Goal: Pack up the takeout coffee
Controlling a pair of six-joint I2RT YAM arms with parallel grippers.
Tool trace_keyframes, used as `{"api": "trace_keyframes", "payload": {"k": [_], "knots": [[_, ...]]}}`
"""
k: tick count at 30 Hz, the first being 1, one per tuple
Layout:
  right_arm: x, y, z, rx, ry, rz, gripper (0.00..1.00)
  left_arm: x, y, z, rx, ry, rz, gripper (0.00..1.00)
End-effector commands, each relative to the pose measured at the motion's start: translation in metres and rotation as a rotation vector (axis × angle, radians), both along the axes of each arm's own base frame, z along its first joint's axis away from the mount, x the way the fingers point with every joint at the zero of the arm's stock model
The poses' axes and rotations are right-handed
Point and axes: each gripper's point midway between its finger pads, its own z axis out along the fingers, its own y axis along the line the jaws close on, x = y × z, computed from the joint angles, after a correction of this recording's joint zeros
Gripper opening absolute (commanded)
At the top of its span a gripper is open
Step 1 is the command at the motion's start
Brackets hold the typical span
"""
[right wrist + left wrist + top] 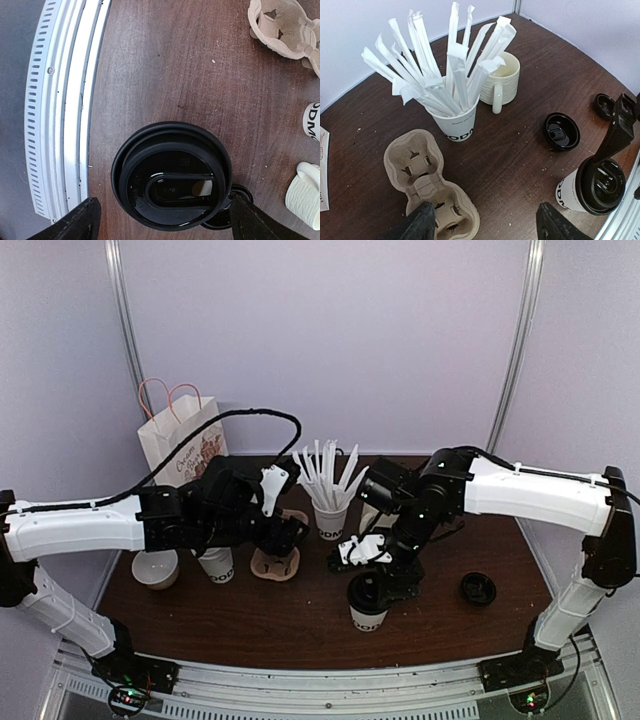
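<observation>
One takeout coffee cup [368, 604] with its black lid on stands near the front of the table. It also shows in the left wrist view [592, 187] and from above in the right wrist view [172, 180]. My right gripper [162, 222] is open just above it, one finger on each side of the lid and apart from it; it also shows in the top view [385, 575]. A second white cup [217, 564] stands at the left, its top hidden under my left arm. A loose black lid [478, 588] lies at the right. My left gripper [487, 231] is open and empty over the near end of the cardboard cup carrier [430, 185].
A cup full of white sticks [457, 125] and a cream mug [502, 80] stand behind the carrier [275, 563]. A paper bag [180, 445] stands at the back left. A cream bowl [157, 568] sits at the left. The metal rail [65, 110] edges the table's front.
</observation>
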Motion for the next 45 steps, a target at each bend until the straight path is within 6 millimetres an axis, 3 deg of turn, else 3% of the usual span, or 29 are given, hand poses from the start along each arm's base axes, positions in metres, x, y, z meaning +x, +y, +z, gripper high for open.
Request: {"api": "trace_keyframes", "payload": {"k": [1,12,19,23,29,32,36,45], "knots": [[0.002,0.003,-0.008,-0.027,-0.050,0.016,0.93,0.006,0.000,0.002,-0.029,-0.009,0.020,0.72],[0.003,0.007,-0.020,-0.071,-0.118,0.030,0.89,0.005,0.002,-0.001,-0.025,-0.005,0.024,0.73],[0.004,0.006,-0.023,-0.085,-0.147,0.037,0.81,0.006,0.004,-0.005,-0.022,-0.001,0.029,0.73],[0.003,0.007,-0.018,-0.078,-0.144,0.033,0.72,0.006,0.003,-0.005,-0.021,0.000,0.028,0.73],[0.001,-0.001,0.004,-0.078,-0.142,0.019,0.69,0.007,0.002,-0.001,-0.025,-0.003,0.019,0.73],[0.007,-0.014,0.019,-0.080,-0.149,-0.014,0.69,0.009,-0.001,0.003,-0.023,-0.014,0.007,0.73],[0.030,-0.037,0.034,-0.061,-0.152,-0.114,0.69,0.012,-0.005,0.006,-0.004,-0.035,-0.011,0.73],[0.102,-0.126,0.054,-0.033,-0.169,-0.478,0.69,0.020,-0.011,0.004,0.038,-0.044,-0.019,0.77]]}}
